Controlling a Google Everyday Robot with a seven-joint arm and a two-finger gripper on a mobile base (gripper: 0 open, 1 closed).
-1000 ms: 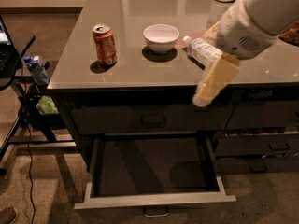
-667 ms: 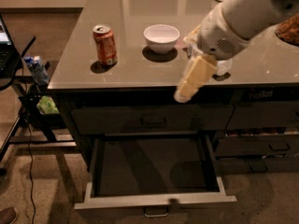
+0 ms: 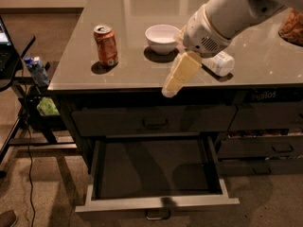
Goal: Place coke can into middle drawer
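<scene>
Shifted left: gripper (image 3: 176, 79), above bench (image 3: 137, 72) front edge, mid-span; open and empty | can (image 3: 105, 45): upright, near left edge | drawer (image 3: 156, 201): open below | risk: sideways sweep may topple can or clip bowl (image 3: 162, 37).
</scene>
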